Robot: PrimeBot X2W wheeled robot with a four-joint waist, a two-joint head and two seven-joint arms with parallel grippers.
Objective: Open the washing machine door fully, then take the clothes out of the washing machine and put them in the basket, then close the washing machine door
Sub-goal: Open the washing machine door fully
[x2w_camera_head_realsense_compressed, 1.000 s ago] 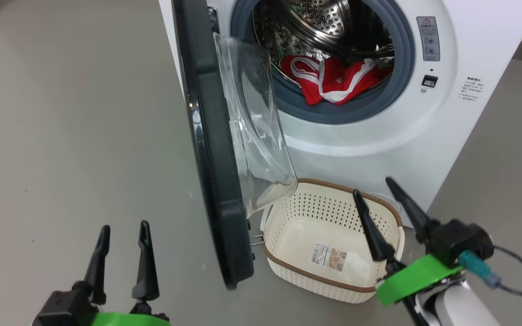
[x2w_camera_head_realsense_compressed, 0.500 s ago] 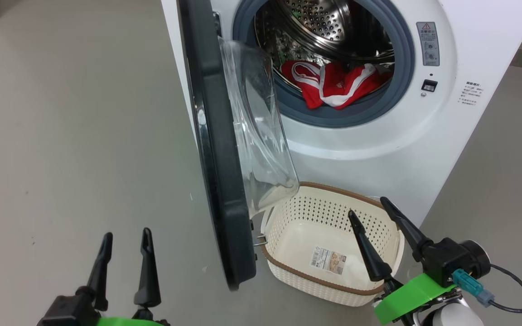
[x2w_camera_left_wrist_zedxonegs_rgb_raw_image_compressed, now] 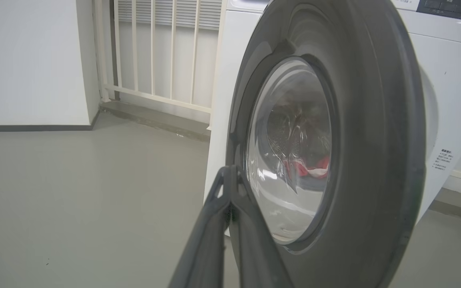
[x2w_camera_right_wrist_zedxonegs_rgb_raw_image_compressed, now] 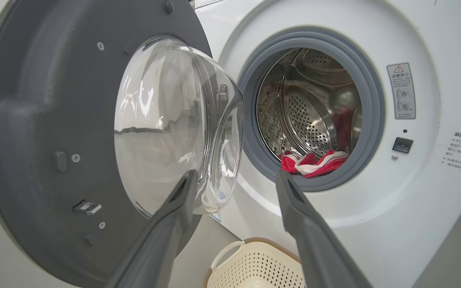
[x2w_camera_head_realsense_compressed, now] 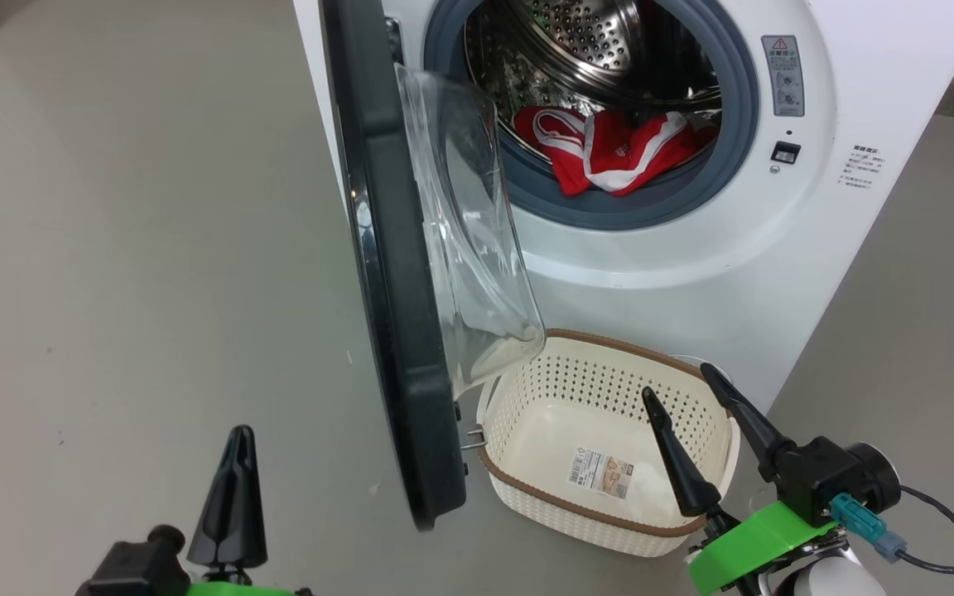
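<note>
The left fingers (x2w_camera_head_realsense_compressed: 233,492) are pressed together tip to tip with nothing between them, low over the bare floor (x2w_camera_head_realsense_compressed: 113,248). In the left wrist view the same left fingers (x2w_camera_left_wrist_zedxonegs_rgb_raw_image_compressed: 230,208) point at the outer face of the washing machine door (x2w_camera_left_wrist_zedxonegs_rgb_raw_image_compressed: 374,140), which stands just to their right and a little ahead, not touching. The door (x2w_camera_head_realsense_compressed: 386,248) hangs swung out, edge-on between the two arms, its glass bowl bulging toward the right side. The right fingers (x2w_camera_head_realsense_compressed: 676,463) are spread wide and hold nothing; their tips hover above the far right part of the basket (x2w_camera_head_realsense_compressed: 543,389), which sits on the floor against the washing machine (x2w_camera_head_realsense_compressed: 692,281), tucked under the door's lower edge. The clothes (x2w_camera_head_realsense_compressed: 609,153) lie heaped at the front lip of the drum, well beyond and above the right fingers (x2w_camera_right_wrist_zedxonegs_rgb_raw_image_compressed: 174,216); in the right wrist view the clothes (x2w_camera_right_wrist_zedxonegs_rgb_raw_image_compressed: 314,163) sit just right of the gap, the glass bowl close on the left. Open floor lies left of the left fingers.
</note>
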